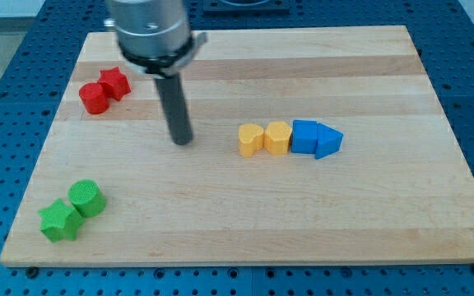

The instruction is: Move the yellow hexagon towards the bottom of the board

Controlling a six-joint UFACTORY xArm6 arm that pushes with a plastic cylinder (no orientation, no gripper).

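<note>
Claw you won't find on this arm: its dark rod ends in my tip [183,141], touching nothing. Your yellow hexagon [278,136] lies mid-tabletop [369,214], well right of my tip, pressed between a yellow heart [251,140] and a blue cube [304,136]. Beyond them, red blocks [104,90] sit near the top-left corner and green blocks [72,210] near the bottom-left.

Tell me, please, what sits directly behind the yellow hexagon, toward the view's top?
Only bare wooden board shows behind the yellow hexagon. The yellow heart and blue cube flank it sideways. My tip stands at its left. Nothing there is covered.
</note>
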